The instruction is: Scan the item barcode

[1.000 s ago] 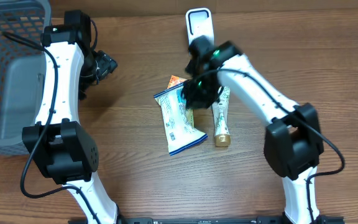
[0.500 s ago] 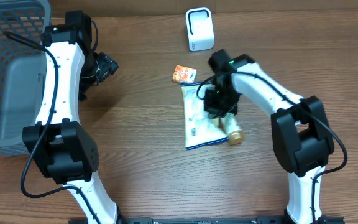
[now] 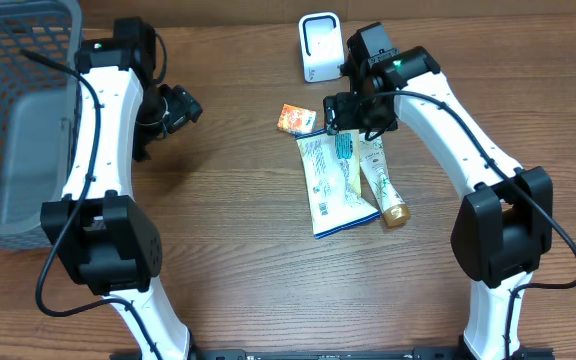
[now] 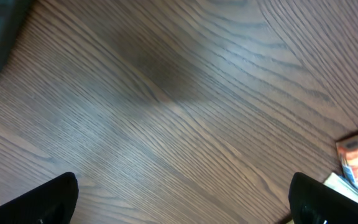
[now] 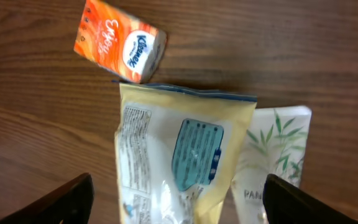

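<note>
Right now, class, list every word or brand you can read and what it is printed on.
"Kleenex": orange tissue pack.
"Enjoy", slanted: orange tissue pack too.
"PAN", cut off by the gripper finger: white leaf-printed tube.
Yellow pouch: print too small to read.

Basket (image 3: 8,60): one, grey mesh, at ten o'clock on the table (image 3: 228,260).
Scanner (image 3: 320,48): one, white, at twelve o'clock.
Tissue pack (image 3: 296,119): one, orange, near the middle.
Pouch (image 3: 336,185): one, yellow and white, at five o'clock of the tissue pack.
Tube (image 3: 383,185): one, leaf-printed, at the pouch's three o'clock.
</note>
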You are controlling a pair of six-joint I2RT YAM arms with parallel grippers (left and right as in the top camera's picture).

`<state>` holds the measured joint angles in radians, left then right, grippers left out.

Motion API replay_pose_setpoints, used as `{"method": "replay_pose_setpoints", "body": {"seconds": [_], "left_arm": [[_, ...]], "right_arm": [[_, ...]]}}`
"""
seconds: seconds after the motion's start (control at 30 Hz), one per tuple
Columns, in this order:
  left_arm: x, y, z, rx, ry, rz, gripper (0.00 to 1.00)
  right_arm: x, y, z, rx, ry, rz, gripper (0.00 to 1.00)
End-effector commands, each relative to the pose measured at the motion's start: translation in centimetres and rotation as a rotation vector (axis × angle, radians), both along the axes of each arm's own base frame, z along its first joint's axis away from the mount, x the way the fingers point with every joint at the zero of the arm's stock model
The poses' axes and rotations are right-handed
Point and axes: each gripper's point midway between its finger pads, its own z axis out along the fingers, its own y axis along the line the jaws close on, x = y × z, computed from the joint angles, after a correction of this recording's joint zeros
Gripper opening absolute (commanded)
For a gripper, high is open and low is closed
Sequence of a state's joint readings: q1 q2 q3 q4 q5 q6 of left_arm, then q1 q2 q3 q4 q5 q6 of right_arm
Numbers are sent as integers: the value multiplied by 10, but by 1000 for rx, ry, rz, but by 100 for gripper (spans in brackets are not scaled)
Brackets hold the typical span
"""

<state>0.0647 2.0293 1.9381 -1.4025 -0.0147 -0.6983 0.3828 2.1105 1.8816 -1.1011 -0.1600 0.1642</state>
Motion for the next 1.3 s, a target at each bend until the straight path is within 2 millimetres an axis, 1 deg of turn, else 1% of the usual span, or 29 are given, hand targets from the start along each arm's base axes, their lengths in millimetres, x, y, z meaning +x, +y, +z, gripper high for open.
{"method": "replay_pose_setpoints", "body": {"seconds": [0.0,0.07,0.17,0.3,0.37,0.43,0.6,0.63,0.67,0.77,0.8,0.83,0.9,0.93,1.0,1.07,1.2,1.23,1.27], "left_arm": [[2,-8,5,-8,-14,-42,100],[2,-10,5,-9,-13,-47,100],[2,-13,5,-9,-13,-54,100],[3,-18,5,-8,-18,-66,100],[3,-18,5,-8,-17,-67,100],[2,-18,5,-9,-14,-68,100],[2,-18,5,-9,-14,-67,100],[2,-18,5,-9,-14,-67,100],[2,-18,5,-9,-14,-68,100],[2,-18,5,-9,-14,-67,100],[3,-18,5,-9,-15,-67,100],[3,-18,5,-8,-17,-68,100],[3,-18,5,-8,-17,-68,100],[3,-18,5,-8,-18,-68,100],[3,-18,5,-8,-18,-68,100],[3,-18,5,-8,-18,-68,100],[3,-17,5,-3,-17,-67,100],[3,-17,5,-2,-17,-67,100],[3,-17,5,-2,-17,-67,100]], "right_arm": [[5,-5,-6,-39,-70,129,89],[9,-7,-13,-35,-80,121,92],[12,-10,-24,-13,-74,112,93],[13,1,-43,83,-34,128,94],[13,3,-54,86,-15,129,94],[11,4,-67,88,15,131,94],[0,0,-90,67,96,116,93],[-3,-1,-94,62,114,115,90],[-6,-2,-96,59,127,113,78],[-7,-2,-96,60,138,93,58],[-7,-2,-95,63,140,82,49],[-7,-2,-95,64,144,67,36],[-6,-2,-95,71,149,50,15],[-6,-1,-94,73,150,39,6],[-4,-1,-92,78,152,14,4],[2,-1,-84,84,143,-20,4],[21,-9,-43,77,62,-56,4],[26,-13,-30,55,32,-67,4],[32,-20,-13,24,-9,-90,4]]}}
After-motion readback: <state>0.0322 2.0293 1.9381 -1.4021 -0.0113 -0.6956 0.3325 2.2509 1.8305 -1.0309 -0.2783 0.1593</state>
